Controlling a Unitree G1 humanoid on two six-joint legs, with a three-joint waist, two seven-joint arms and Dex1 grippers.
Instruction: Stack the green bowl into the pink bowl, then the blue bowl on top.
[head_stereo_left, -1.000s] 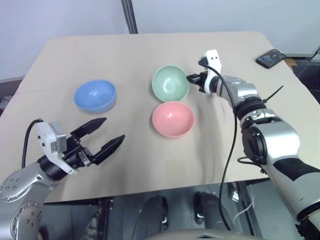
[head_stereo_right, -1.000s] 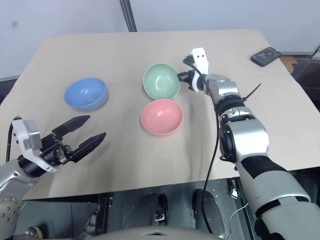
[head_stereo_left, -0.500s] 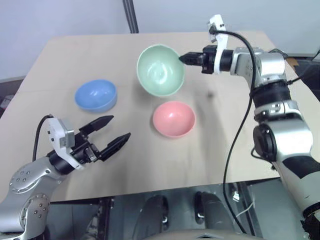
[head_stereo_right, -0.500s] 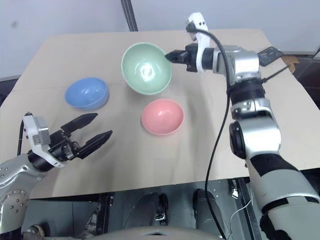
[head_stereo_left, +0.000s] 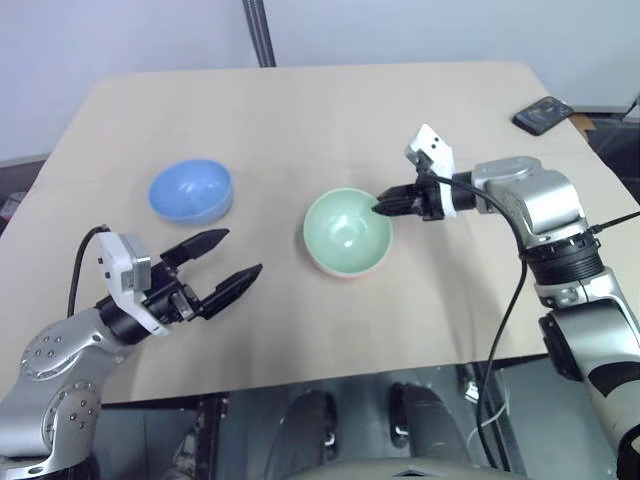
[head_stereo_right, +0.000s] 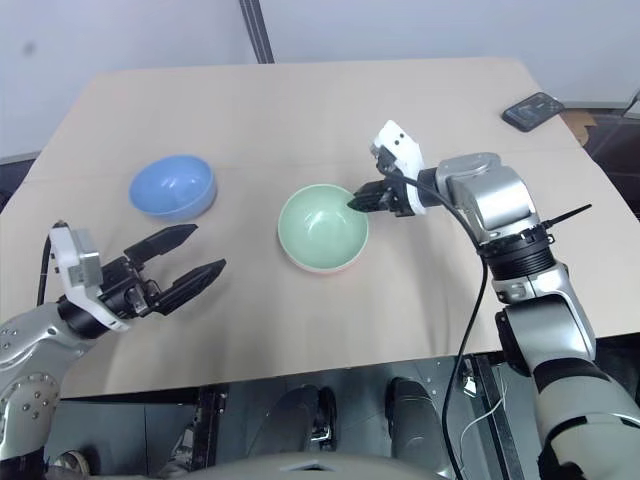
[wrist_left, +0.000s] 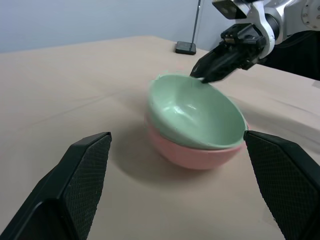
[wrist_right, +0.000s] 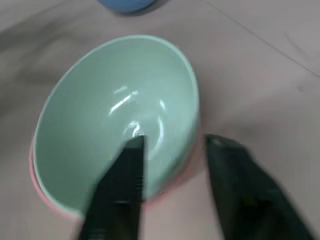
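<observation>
The green bowl sits inside the pink bowl near the middle of the worktop, slightly tilted, its rim riding higher on one side, so it looks not quite settled; only a thin pink edge shows beneath it from above. It is a smooth, plain, pale mint bowl with a glossy inside that catches the light. The right gripper is at the bowl's right rim, one finger inside and one outside the wall, the two parted with a gap around the rim rather than clamped on it, so I judge the first step to be at the point of release. The next move, as I read it, calls for drawing this gripper clear without dragging the bowl, then checking that it nests level. The blue bowl stands alone, well apart to the left and a little farther away, not yet stacked. The left gripper hovers over the near left of the worktop with its fingers spread wide and empty, placed to go for the blue bowl. A phone lies at the far right corner.
</observation>
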